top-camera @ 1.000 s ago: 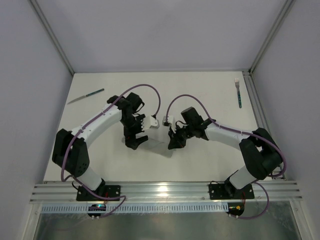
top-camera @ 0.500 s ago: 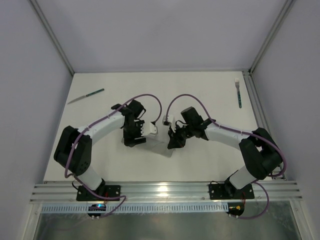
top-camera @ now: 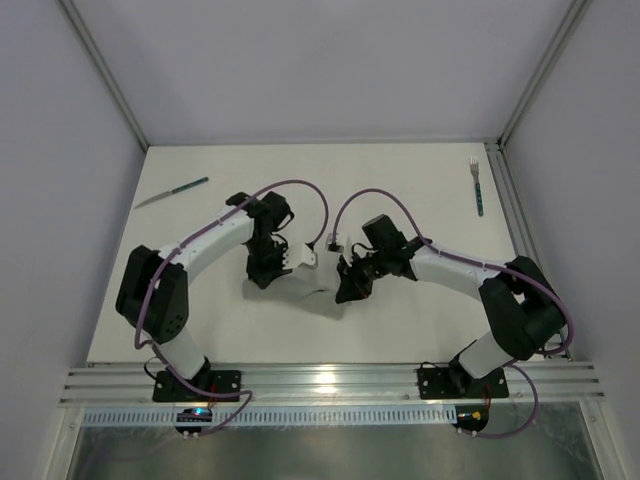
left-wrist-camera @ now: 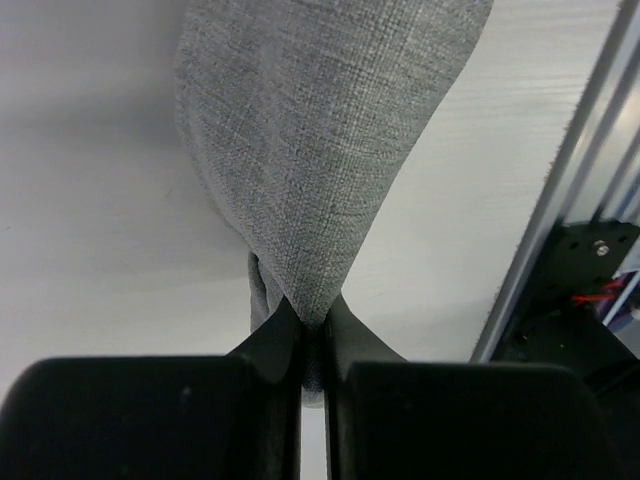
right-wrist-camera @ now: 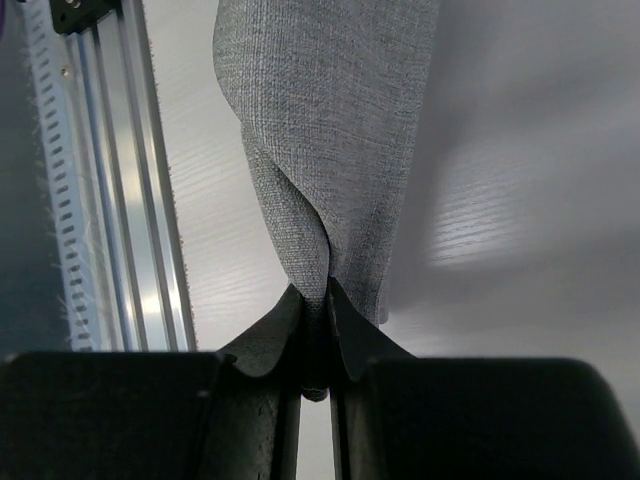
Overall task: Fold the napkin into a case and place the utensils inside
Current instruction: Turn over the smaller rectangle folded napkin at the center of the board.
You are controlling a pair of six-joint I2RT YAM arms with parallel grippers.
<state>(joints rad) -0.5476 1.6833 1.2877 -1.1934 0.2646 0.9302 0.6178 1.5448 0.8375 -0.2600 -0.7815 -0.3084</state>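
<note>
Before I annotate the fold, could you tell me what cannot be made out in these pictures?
The napkin outline and fold: cut off by the top edge in both wrist views; in the top view, pale and half covered by the arms.
Pinched cloth edges: hidden inside the shut left gripper and right gripper.
The knife and fork details: too small, top view.

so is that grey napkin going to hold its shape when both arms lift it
Probably floppy: the napkin bunches and twists where the left gripper pinches it. Expect it to sag between that and the right gripper. Its coarse weave should resist slipping.
</note>
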